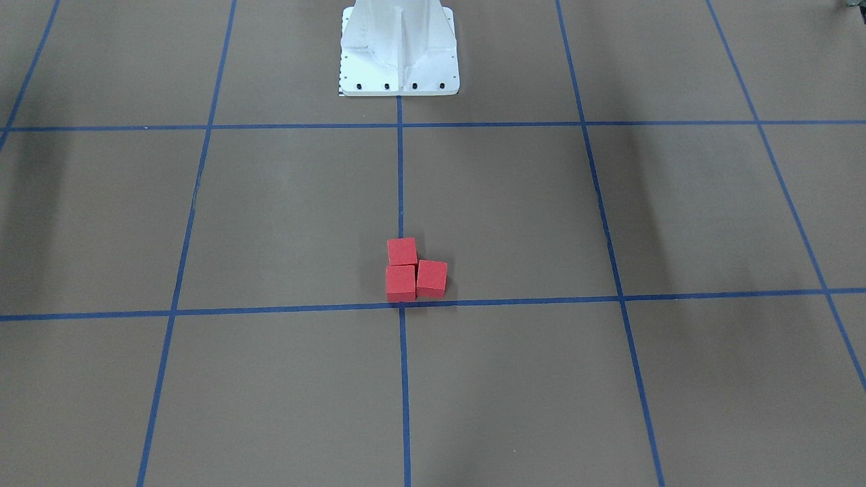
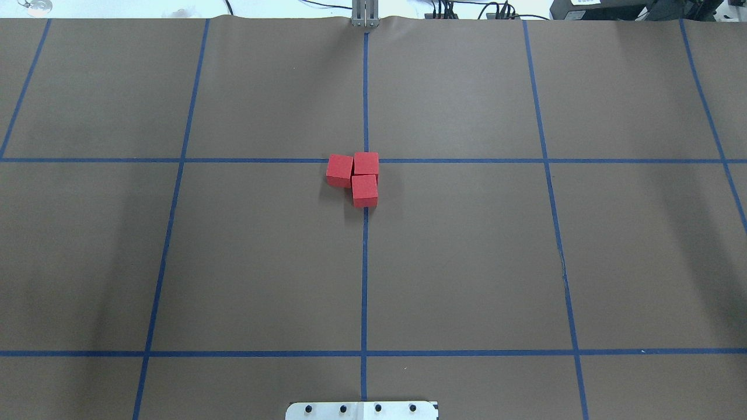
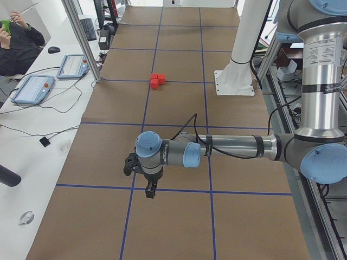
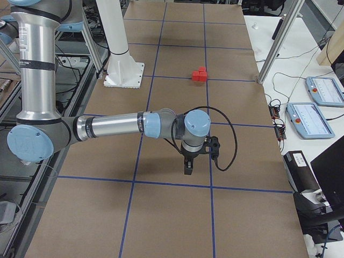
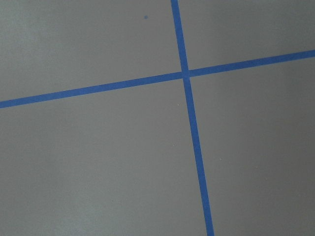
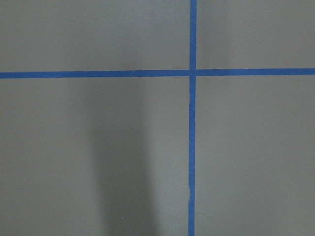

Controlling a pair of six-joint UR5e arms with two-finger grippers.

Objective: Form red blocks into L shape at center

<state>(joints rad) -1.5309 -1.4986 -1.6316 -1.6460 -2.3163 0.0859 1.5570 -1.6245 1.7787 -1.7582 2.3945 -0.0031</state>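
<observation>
Three red blocks [image 2: 359, 175] sit touching in an L shape at the table's centre, by a crossing of blue grid lines. They also show in the front-facing view [image 1: 413, 269], the exterior left view [image 3: 157, 81] and the exterior right view [image 4: 199, 74]. My left gripper [image 3: 150, 189] hangs above the table far from the blocks, seen only in the exterior left view; I cannot tell if it is open or shut. My right gripper [image 4: 188, 166] is likewise far from the blocks, seen only in the exterior right view; I cannot tell its state. Both wrist views show only bare mat and grid lines.
The brown mat [image 2: 467, 262] carries a blue tape grid. The robot's white base [image 1: 399, 51] stands at the table's robot side. Tablets [image 3: 33, 89], cables and a seated person [image 3: 16, 43] are beside the table on the operators' side.
</observation>
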